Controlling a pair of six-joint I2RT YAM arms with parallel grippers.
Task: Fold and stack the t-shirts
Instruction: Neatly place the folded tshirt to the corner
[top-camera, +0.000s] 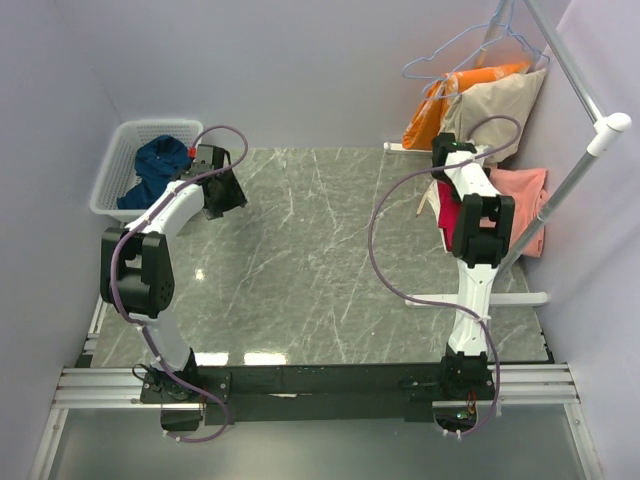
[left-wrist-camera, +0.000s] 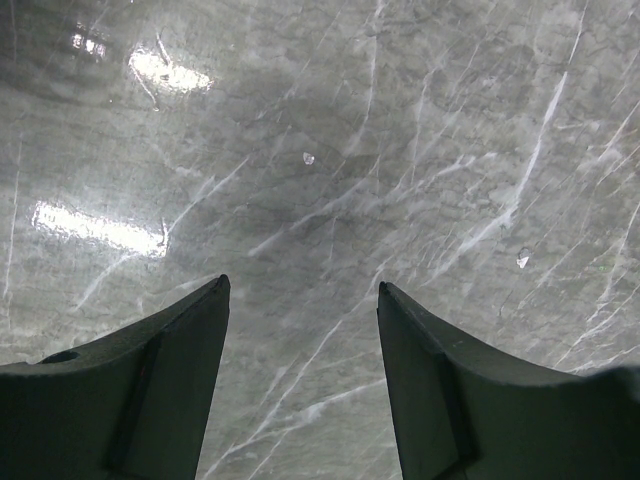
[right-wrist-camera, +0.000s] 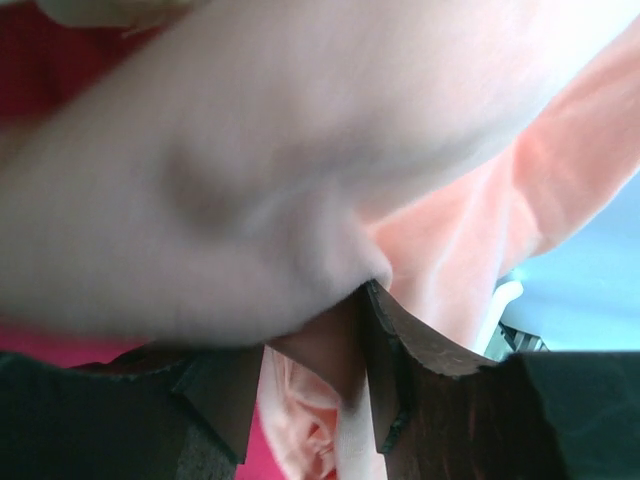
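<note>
The navy-blue t-shirt (top-camera: 158, 166) lies crumpled in a white basket (top-camera: 112, 165) at the back left. The salmon-pink t-shirt (top-camera: 526, 196) and the crimson-red t-shirt (top-camera: 449, 218) lie in a pile at the table's right edge. My right gripper (right-wrist-camera: 318, 322) is at that pile, closing on a fold of the salmon-pink t-shirt (right-wrist-camera: 300, 150), with crimson cloth (right-wrist-camera: 60, 55) beside it. In the top view it (top-camera: 446, 165) is at the back right. My left gripper (left-wrist-camera: 303, 290) is open and empty over bare marble; in the top view it (top-camera: 222, 194) is beside the basket.
The grey marble table (top-camera: 310, 260) lies between the arms. Orange (top-camera: 430, 115) and beige (top-camera: 495, 105) garments hang from a rack at the back right. A white rack pole (top-camera: 570, 185) slants across the right side, and its foot bar (top-camera: 475, 299) lies on the table.
</note>
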